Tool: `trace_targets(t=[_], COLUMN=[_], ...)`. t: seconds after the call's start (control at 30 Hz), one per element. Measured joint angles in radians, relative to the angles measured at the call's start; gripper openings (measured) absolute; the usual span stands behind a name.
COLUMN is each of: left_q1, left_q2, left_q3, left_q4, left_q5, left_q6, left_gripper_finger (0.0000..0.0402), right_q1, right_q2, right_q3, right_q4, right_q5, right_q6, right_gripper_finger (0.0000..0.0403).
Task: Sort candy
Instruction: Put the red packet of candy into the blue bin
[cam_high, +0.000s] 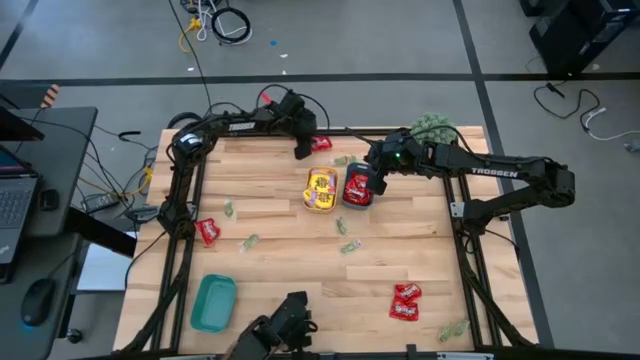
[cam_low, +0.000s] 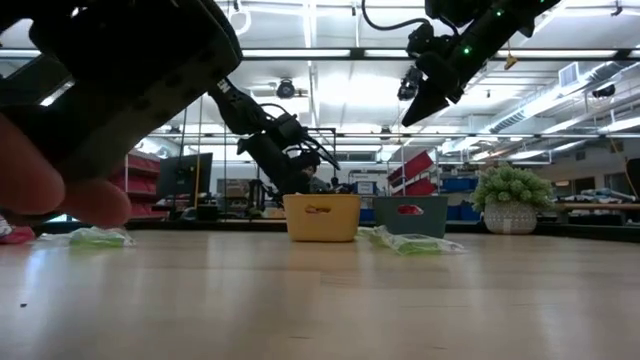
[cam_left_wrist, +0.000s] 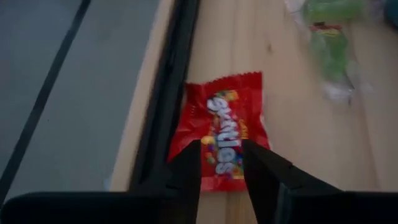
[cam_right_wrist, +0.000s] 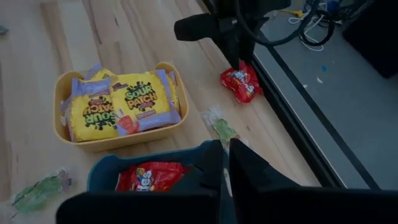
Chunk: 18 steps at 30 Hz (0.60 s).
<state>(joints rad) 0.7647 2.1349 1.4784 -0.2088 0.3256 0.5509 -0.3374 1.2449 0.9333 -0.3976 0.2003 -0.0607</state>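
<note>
Left wrist view: one red candy packet (cam_left_wrist: 225, 137) lies on the bench (cam_left_wrist: 292, 143) between the left gripper's (cam_left_wrist: 222, 163) parted fingers (cam_left_wrist: 186, 168). Right gripper (cam_right_wrist: 225, 163), fingers together, hovers over a blue tray (cam_right_wrist: 106, 167) holding red packets (cam_right_wrist: 149, 176); yellow packets (cam_right_wrist: 115, 106) fill a yellow tray (cam_right_wrist: 124, 140).

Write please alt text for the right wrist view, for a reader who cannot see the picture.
The right gripper hangs shut above a blue tray holding red candy packets. Beside it, a yellow tray holds yellow candy packets. Farther off, the left gripper reaches down over another red packet near the table edge.
</note>
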Motion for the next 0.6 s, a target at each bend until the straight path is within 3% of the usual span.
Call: trace_targets(t=[0.27, 0.6], left_q1=[0.000, -0.006], left_q2=[0.014, 0.079], left_q3=[0.000, 0.051], left_q4=[0.028, 0.007], left_q5=[0.003, -0.049], left_q6=[0.049, 0.053], left_gripper_finger=[0.0156, 0.0147], right_q1=[0.000, -0.003], right_q2=[0.000, 0.000], right_q3=[0.000, 0.000], right_q4=[0.010, 0.007], right_q5=[-0.019, -0.020], right_q6=[-0.003, -0.003], right_gripper_finger=[0.0019, 0.0020])
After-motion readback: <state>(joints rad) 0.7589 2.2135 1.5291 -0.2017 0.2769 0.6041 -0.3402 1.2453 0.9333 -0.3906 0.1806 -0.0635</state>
